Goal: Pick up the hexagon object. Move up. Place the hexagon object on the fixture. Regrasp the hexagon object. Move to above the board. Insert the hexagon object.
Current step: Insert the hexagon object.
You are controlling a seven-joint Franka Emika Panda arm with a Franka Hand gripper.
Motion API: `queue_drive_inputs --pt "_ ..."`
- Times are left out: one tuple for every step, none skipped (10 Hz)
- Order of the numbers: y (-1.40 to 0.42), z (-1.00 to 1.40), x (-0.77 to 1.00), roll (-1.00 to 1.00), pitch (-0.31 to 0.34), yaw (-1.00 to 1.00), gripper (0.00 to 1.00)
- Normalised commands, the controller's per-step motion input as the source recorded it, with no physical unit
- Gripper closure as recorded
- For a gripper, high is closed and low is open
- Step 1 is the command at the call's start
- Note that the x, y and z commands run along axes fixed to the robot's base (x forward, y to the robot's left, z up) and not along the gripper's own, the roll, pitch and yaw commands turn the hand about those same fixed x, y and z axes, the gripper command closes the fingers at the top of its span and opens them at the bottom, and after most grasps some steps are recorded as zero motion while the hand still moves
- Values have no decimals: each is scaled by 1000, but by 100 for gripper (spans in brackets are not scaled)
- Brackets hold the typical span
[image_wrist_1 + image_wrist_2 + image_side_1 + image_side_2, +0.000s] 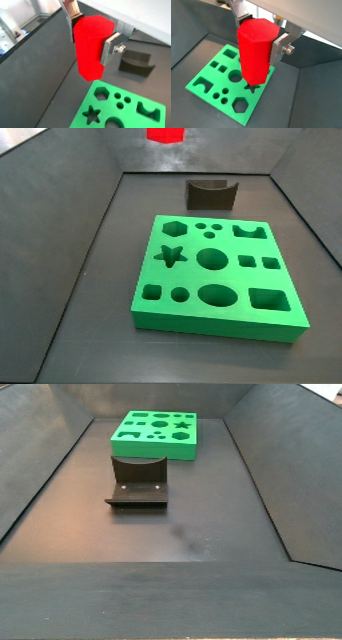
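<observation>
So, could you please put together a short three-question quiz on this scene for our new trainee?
1. True or false: the gripper is shut on the hexagon object, held clear of the floor.
2. What rests in the notch of the fixture?
A. the hexagon object
B. nothing
C. a green piece
3. Fill in: in a side view, only the lower end of the hexagon object shows at the picture's top edge, beyond the fixture from the ____.

Key
1. True: in both wrist views the fingers clamp its sides.
2. B.
3. board: the bright green slab with shaped holes.
</observation>
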Motion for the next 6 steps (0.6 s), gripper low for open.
queue_drive_inputs --pt "-37 -40 20 -329 0 -677 100" --pt "0 -100 86 -359 -24 -680 100" --pt "117 -151 0 -204 -94 -331 100" --pt "0 0 0 -21 0 0 100" --pt "17 -74 0 -47 0 -140 100" --pt "66 -217 243 -50 26 -263 100"
